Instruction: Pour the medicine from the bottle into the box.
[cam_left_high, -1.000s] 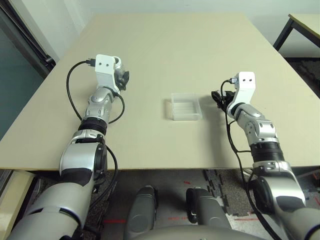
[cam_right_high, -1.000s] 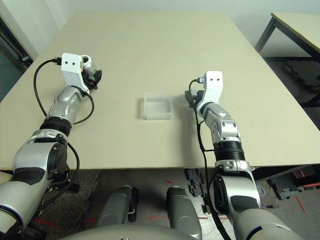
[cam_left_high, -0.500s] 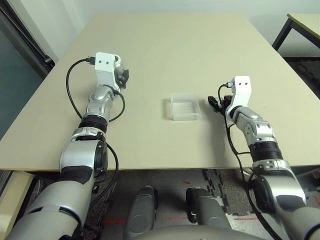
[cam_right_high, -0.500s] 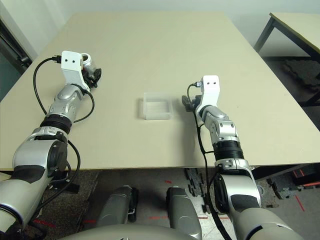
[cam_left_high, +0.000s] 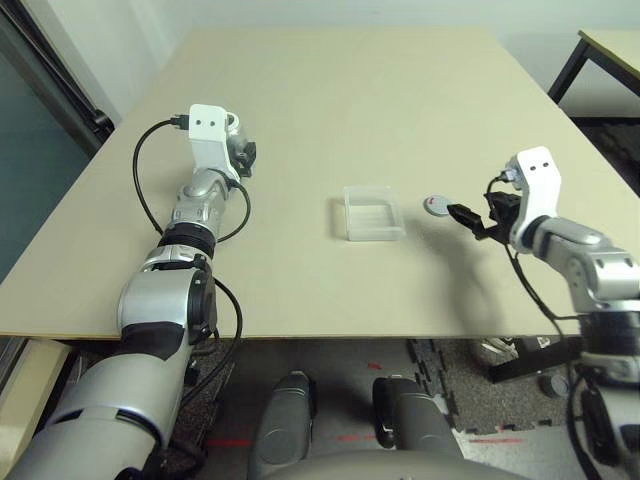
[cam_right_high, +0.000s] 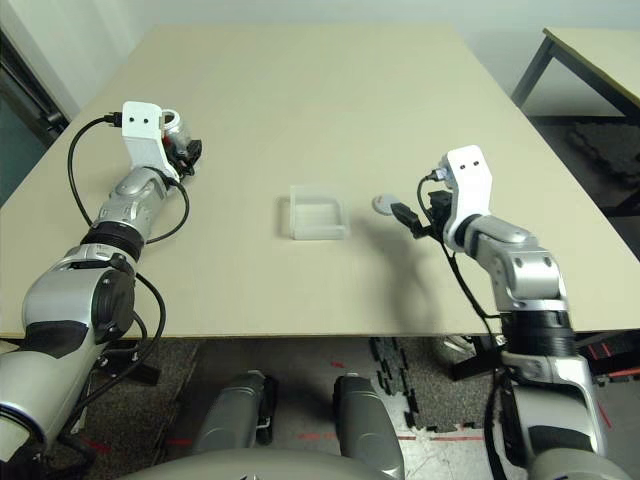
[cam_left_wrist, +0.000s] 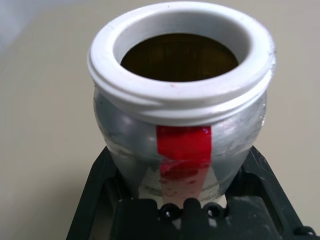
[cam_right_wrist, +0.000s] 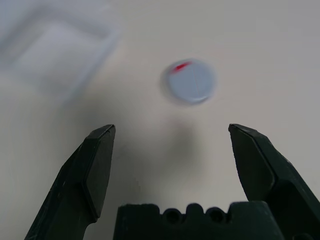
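My left gripper (cam_left_high: 244, 158) is shut on the silver-grey bottle (cam_left_wrist: 182, 125) at the far left of the table. The bottle has a red label strip, and its white-rimmed mouth is uncapped and stands upright. The clear plastic box (cam_left_high: 372, 212) lies at the table's middle, well to the right of the bottle. A round grey cap (cam_left_high: 436, 205) with a red mark lies flat on the table just right of the box. My right gripper (cam_left_high: 466, 214) hovers open, a little to the right of the cap, with nothing between its fingers (cam_right_wrist: 100, 165).
The beige table (cam_left_high: 340, 90) stretches wide beyond the box. Its right edge lies well to the right of my right forearm, its front edge just below both arms. A second table (cam_left_high: 612, 42) stands off to the far right, and black floor mats (cam_left_high: 450, 370) lie below.
My right gripper has opened and drawn back to the right, away from the box. The cap now lies on the table beside the box. The left arm and the bottle are barely changed.
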